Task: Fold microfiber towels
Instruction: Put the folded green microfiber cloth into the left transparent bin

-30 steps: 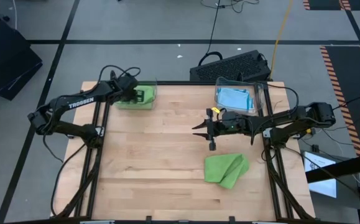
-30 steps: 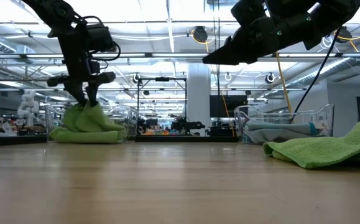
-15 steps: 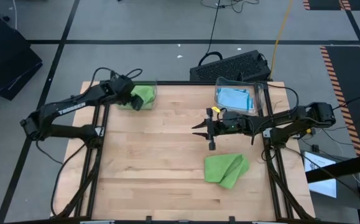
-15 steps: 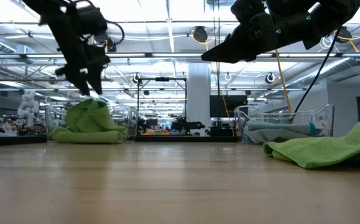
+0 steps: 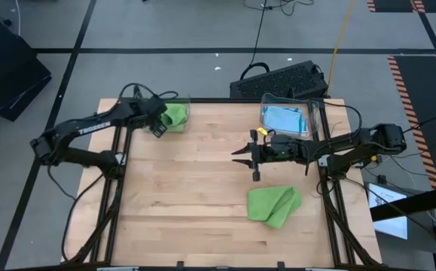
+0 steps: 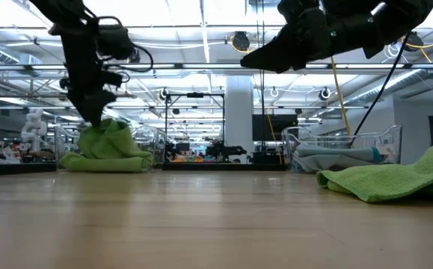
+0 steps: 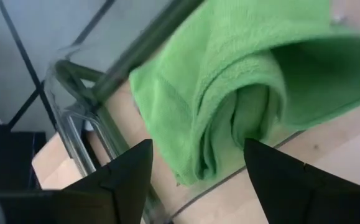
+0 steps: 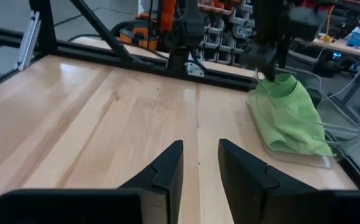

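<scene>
Left end effector [image 5: 157, 128] spread wide, empty, hovering just beside bunched green towel [image 5: 174, 115] in clear bin [image 5: 185, 113].

The right gripper [image 8: 199, 163] is seen above bare wooden table [image 8: 86, 118], its two dark fingers [image 8: 167, 168] parted by a narrow gap with nothing between them. Across the table, a bunched lime green towel [image 8: 288, 118] is heaped in a clear plastic bin [image 8: 291, 152] at the far edge. The left gripper [image 8: 270, 59] is poised just above the towel. A black frame rail [image 8: 124, 56] is seen along that edge, with cluttered benches beyond.
</scene>
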